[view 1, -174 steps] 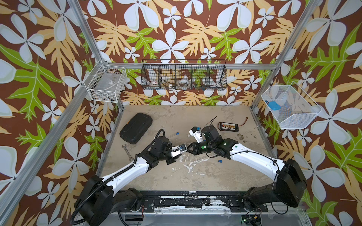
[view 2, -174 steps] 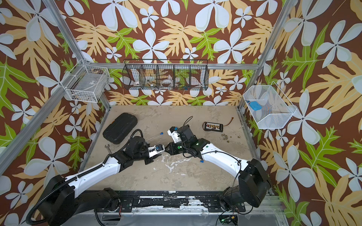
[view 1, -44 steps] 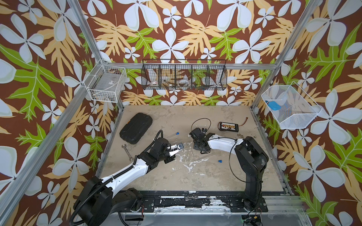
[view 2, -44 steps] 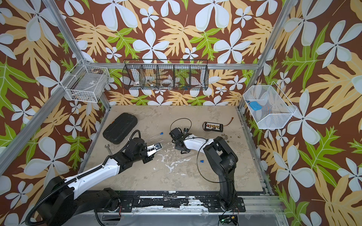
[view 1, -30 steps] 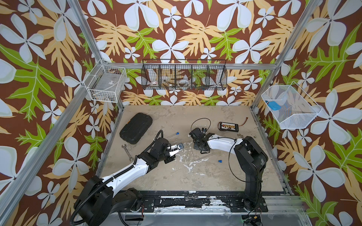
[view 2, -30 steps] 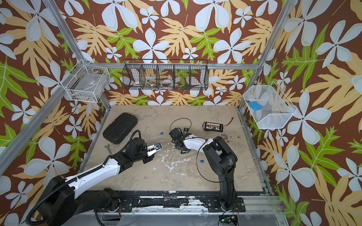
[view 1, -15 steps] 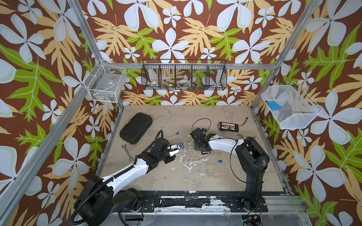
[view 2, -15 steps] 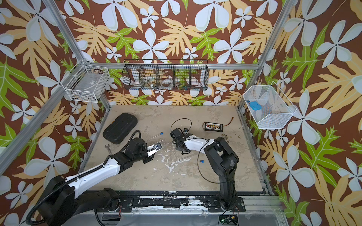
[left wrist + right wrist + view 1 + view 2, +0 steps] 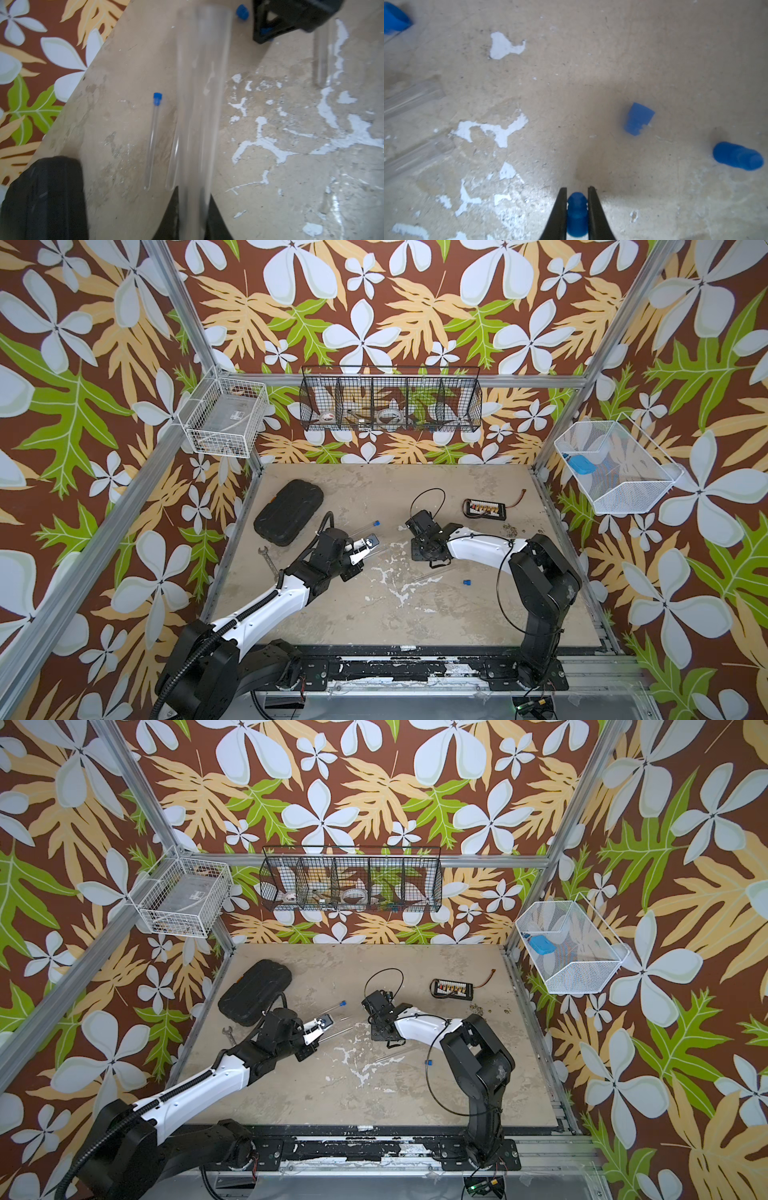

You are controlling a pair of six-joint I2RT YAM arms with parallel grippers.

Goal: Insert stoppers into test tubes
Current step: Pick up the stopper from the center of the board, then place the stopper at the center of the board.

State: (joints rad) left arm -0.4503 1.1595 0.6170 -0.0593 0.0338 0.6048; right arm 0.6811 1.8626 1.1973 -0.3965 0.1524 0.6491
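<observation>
Stopper (image 9: 577,214) sits clamped between the black fingers of the right gripper (image 9: 577,192), held by its sides low over the table (image 9: 571,83), its slimmer end seemingly pointing out past the tips (the end that should lead into a tube mouth). Two loose stoppers (image 9: 638,119) lie on the bare surface just beyond, which is likely why this arm reaches here: it is the supply. The matching test tube (image 9: 199,104) is in the left gripper (image 9: 194,199), whose jaws are shut on its lower part. That leaves the open mouth jutting free toward the other arm, so a plug can go in without fingers in the way. In both top views the two arms face each other across the middle of the table, their tips apart, so I judge the step in hand to be picking up the stopper. Beside the held tube a capped tube (image 9: 152,141) lies flat with a bare tube (image 9: 173,162) just beside it, near a black case (image 9: 41,197): one done, more waiting.
</observation>
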